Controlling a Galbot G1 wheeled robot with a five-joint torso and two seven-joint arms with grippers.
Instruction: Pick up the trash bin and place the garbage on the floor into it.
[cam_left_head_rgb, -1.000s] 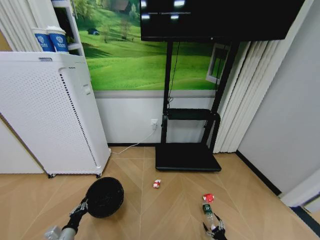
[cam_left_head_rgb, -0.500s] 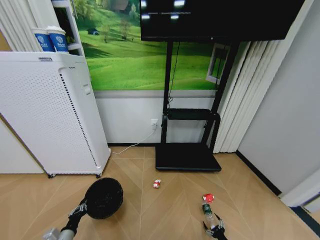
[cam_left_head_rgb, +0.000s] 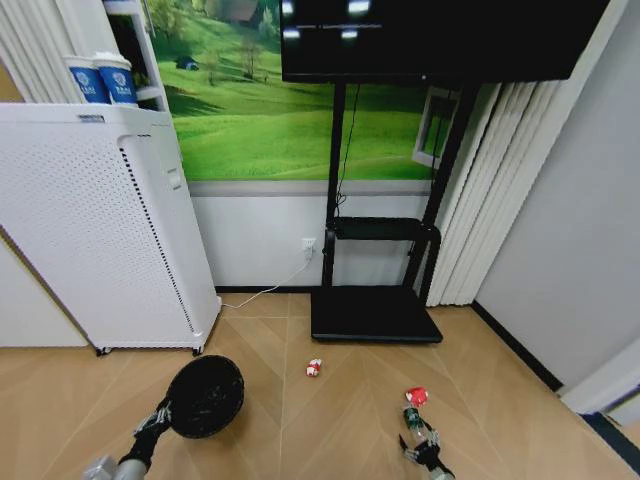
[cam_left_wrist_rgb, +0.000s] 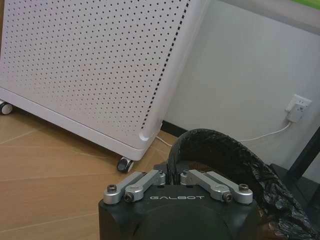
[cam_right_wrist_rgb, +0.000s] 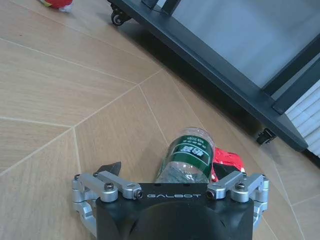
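1. Since a second ago the trash bin (cam_left_head_rgb: 205, 395) is sitting slightly lower and further left in the head view, carried along with the left gripper (cam_left_head_rgb: 158, 416); the right gripper (cam_left_head_rgb: 420, 450) is showing a bit higher, closer over the bottle (cam_left_head_rgb: 412, 420)
2. Left gripper is clenching the bin's rim, fingers (cam_left_wrist_rgb: 150, 179) pinched together on the bag-lined edge in the left wrist view; bin is hanging ahead of the arm, mouth facing up and open, probably so it's ready to take litter
3. Bin is sitting near the white perforated appliance (cam_left_head_rgb: 95, 225), apart from it, over the wood floor (cam_left_head_rgb: 300, 430)
4. Right gripper is spread wide, fingers (cam_right_wrist_rgb: 110, 167) on either side of the small clear bottle lying on the floor; nothing gripped yet, reads as lining up a grasp across the bottle's body
5. Bottle is lying on its side with green label up, the red lump (cam_left_head_rgb: 417, 396) touching or just beside its far end
6. Red-and-white wrapper (cam_left_head_rgb: 314, 368) is lying alone between bin and bottle, near the black TV stand base (cam_left_head_rgb: 375, 315)
7. All three litter pieces are on the floor, none in the bin yet
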